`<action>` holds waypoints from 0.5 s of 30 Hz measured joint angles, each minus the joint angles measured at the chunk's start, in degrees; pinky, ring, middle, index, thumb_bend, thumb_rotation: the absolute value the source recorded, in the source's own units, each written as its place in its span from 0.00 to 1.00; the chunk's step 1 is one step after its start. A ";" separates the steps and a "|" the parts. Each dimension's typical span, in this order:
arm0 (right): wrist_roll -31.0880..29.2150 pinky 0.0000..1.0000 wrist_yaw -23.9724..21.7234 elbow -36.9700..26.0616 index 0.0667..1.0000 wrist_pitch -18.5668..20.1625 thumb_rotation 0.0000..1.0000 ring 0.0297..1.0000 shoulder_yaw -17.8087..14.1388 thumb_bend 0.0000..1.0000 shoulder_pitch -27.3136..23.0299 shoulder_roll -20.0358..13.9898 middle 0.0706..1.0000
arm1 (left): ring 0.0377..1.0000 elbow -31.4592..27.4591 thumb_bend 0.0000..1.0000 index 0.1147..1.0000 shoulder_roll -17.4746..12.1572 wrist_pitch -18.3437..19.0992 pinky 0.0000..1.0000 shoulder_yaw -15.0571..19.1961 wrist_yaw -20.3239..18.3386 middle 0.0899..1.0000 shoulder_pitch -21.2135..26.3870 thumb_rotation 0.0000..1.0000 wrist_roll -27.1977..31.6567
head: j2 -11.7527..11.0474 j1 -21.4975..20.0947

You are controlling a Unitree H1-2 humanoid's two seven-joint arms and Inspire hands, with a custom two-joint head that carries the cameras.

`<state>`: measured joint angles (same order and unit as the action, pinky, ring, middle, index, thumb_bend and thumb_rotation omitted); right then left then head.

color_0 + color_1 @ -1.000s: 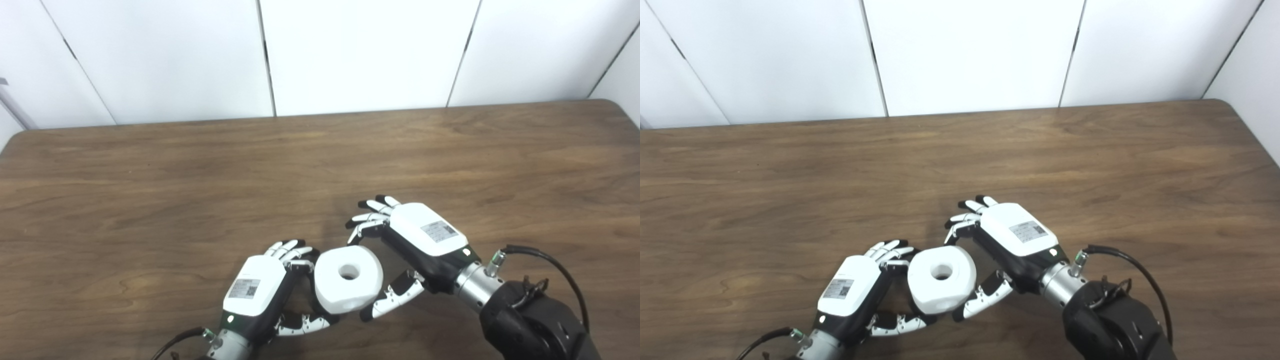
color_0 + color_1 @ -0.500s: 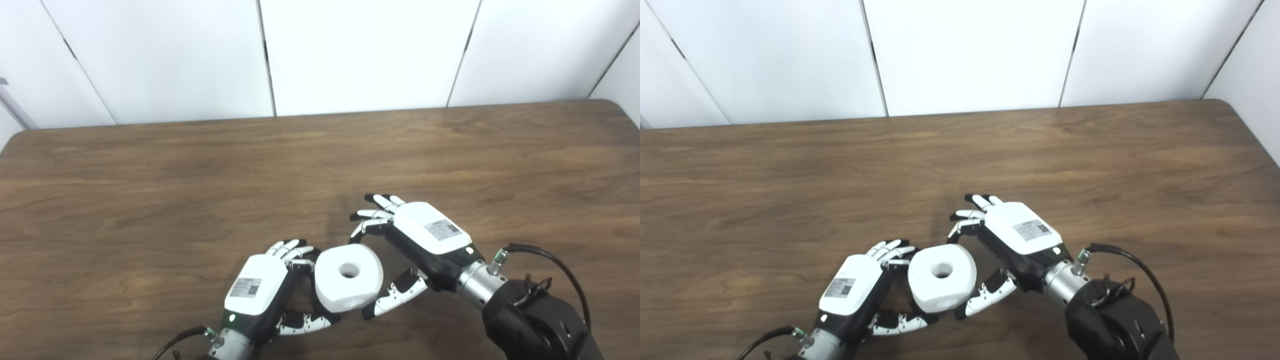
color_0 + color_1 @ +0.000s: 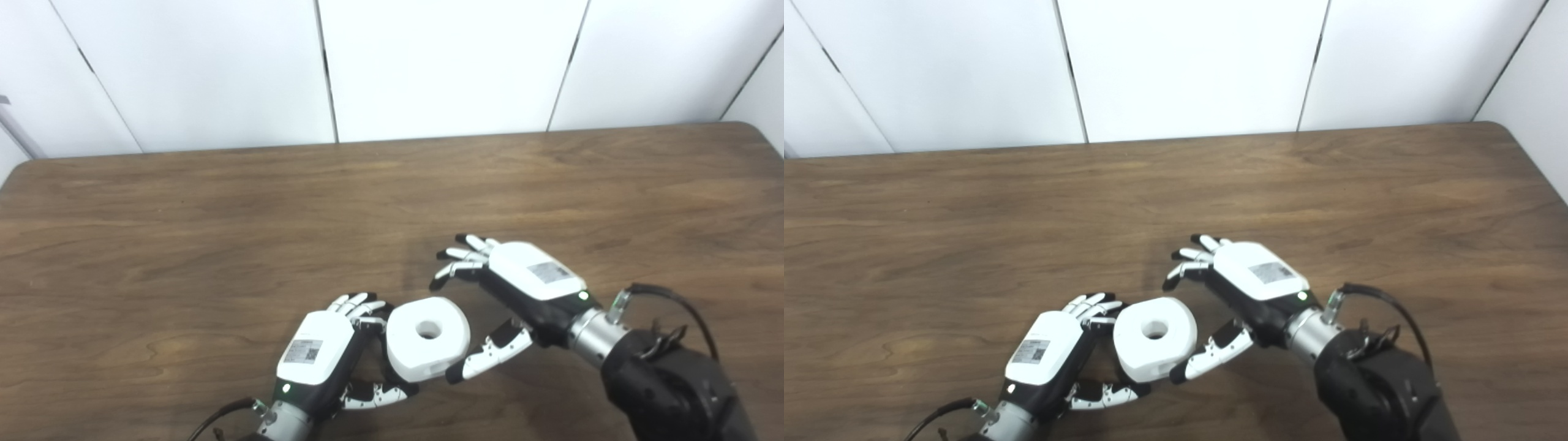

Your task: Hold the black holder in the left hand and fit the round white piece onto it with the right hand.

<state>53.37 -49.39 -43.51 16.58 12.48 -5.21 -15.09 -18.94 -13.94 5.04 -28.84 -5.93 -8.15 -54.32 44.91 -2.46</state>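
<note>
The left hand (image 3: 315, 355) is holding the white piece (image 3: 427, 336) over the counter (image 3: 184, 245). The right hand (image 3: 527, 288) is open just beside it, drawing away to the right.

The black holder cannot be made out: the round white piece (image 3: 428, 337) and the left hand (image 3: 315, 358) cover whatever sits beneath and between them. The left arm is cut off by the bottom edge just below the wrist, and the right arm runs out at the lower right corner. The labels on the backs of both hands are too small to read. The counter (image 3: 184, 245) is cropped at both sides.
</note>
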 measured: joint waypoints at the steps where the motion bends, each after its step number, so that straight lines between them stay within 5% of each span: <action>1: -0.07 1.00 -0.62 -0.56 0.80 0.42 0.52 1.00 -0.54 1.00 -0.32 -0.02 0.94 | 0.89 0.00 0.52 0.42 0.00 0.00 0.91 0.00 -0.17 0.80 0.08 0.05 0.00 | 0.00 0.00; 15: 2.22 1.00 -13.22 -8.12 0.95 5.54 0.54 1.00 -5.60 1.00 -2.40 -1.88 1.00 | 0.89 -0.66 0.52 0.42 -0.16 0.58 0.92 0.06 -1.71 0.80 0.39 0.05 -0.16 | 0.09 -0.09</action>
<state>55.58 -62.61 -51.62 22.13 6.88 -7.61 -16.97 -19.60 -14.10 5.62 -28.78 -7.65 -7.76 -54.48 45.00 -2.55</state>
